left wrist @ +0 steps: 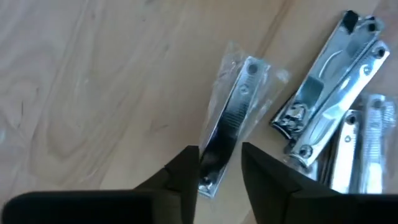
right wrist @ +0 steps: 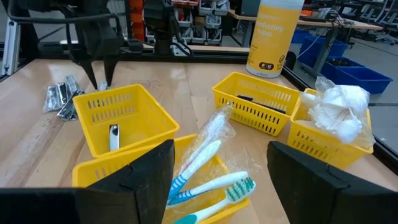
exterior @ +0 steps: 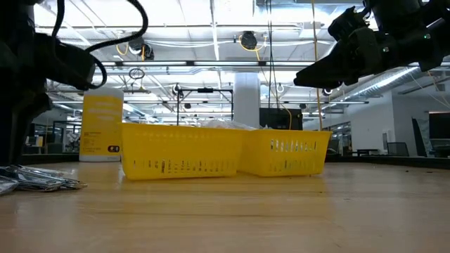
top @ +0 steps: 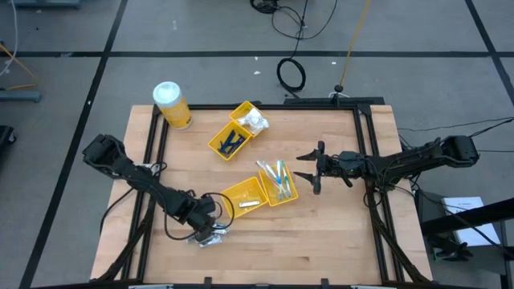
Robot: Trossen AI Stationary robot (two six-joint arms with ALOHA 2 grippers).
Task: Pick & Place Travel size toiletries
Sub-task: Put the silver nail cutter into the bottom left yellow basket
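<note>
Already one clipper [right wrist: 114, 137] lies in a tray [top: 245, 195]; the left claw [left wrist: 219, 180] straddles a wrapped clipper [left wrist: 230, 121] at the worktop's seven o'clock, ungripped. Right claw [top: 309, 168] waits open.

Wooden table [top: 321, 233], four yellow plastic trays [top: 244, 197], yellow jar with white lid [top: 171, 104], black cables on grey floor [top: 291, 74]
</note>
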